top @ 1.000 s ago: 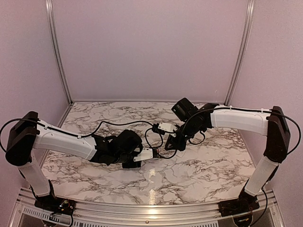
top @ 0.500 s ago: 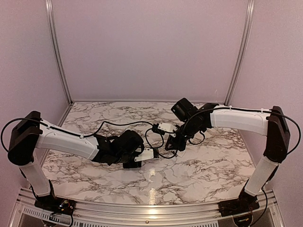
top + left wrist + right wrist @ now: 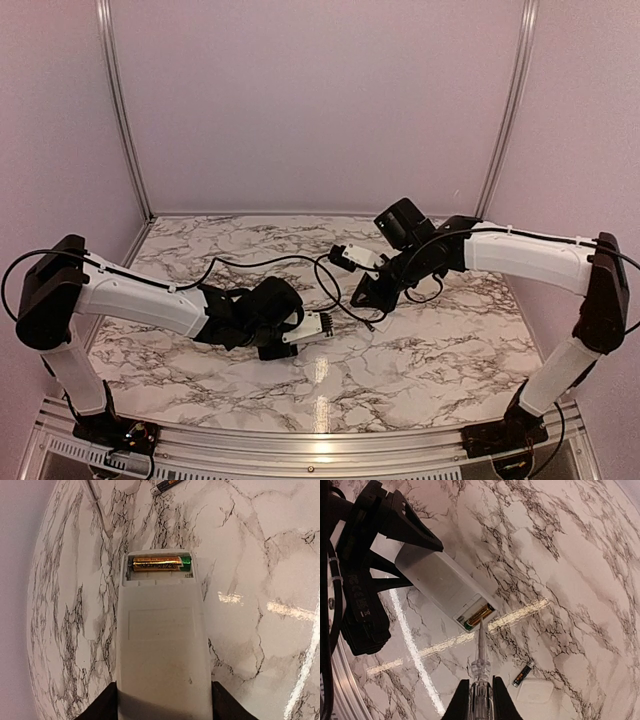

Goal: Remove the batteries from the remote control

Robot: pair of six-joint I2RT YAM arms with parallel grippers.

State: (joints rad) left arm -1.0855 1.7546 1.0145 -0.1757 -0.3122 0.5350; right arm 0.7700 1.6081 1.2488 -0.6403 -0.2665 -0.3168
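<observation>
Clamping the remote (image 3: 161,645) across its width at the near end, the left gripper (image 3: 164,707) presents it with the open bay (image 3: 187,564) facing up over the table (image 3: 260,580). One battery (image 3: 156,563) lies crosswise in that bay, at the remote's far end. The other battery (image 3: 522,674) lies loose on the table, just beside the white cover (image 3: 536,690). The right gripper (image 3: 481,700) is closed on a clear pointed pick (image 3: 480,652). Its tip hangs in the air a little way off the bay, beyond the remote's far left corner, and touches nothing.

The battery looks small, hard, smooth and round, so it is likely to slip off a point and roll once free. It is probably pinched between the bay's contacts, so levering under one end should serve better than pushing at the middle. The remote is light, stiff plastic with a slick shell. Prying may twist it in the fingers, though the low hold leaves the bay clear. The thin pick may flex or skid.
</observation>
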